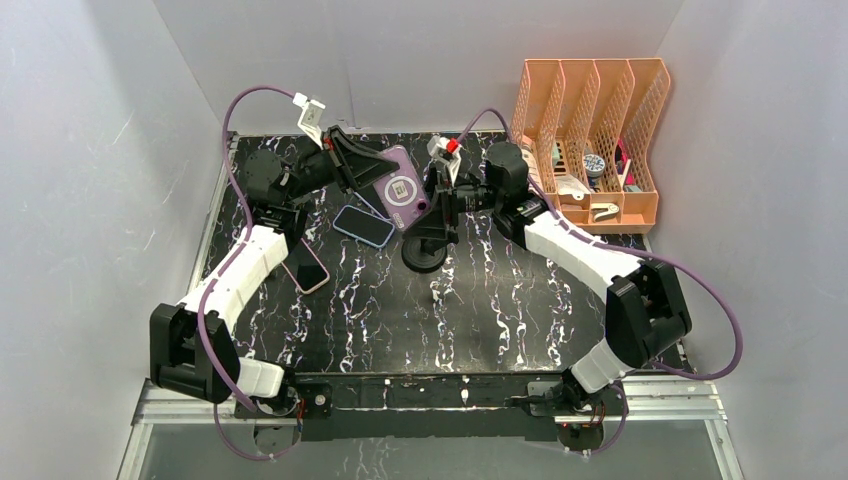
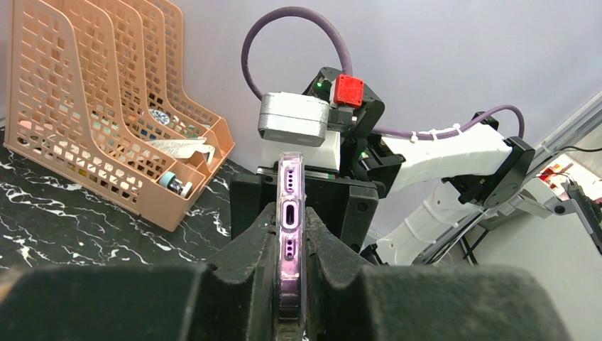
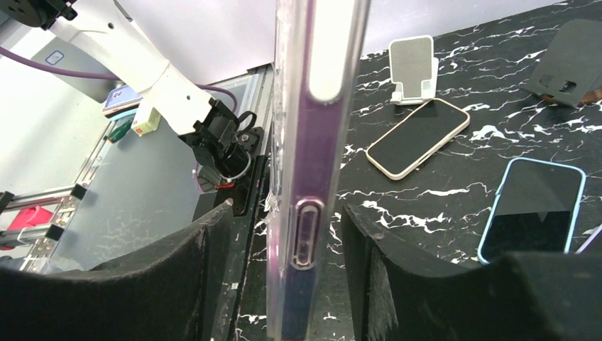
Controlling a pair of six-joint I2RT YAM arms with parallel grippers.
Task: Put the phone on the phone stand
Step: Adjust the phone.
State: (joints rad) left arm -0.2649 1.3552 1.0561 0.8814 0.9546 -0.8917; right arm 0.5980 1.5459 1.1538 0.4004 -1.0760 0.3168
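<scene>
Phone held edge-on between two grippers

Left gripper clamped on purple phone; right gripper jaws apart, straddling the phone's edge without contact, near black stand.

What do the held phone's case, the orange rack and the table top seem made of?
Phone case: probably clear glossy plastic; purple shows through. Rack: likely rigid plastic, moulded lattice holes. Table top: black, white veins, marble-like; maybe only printed.

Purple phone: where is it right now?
In the overhead view the purple phone is held up at far centre, pinched in the left claw, next to the black stand, with the blue phone lying nearby.
</scene>
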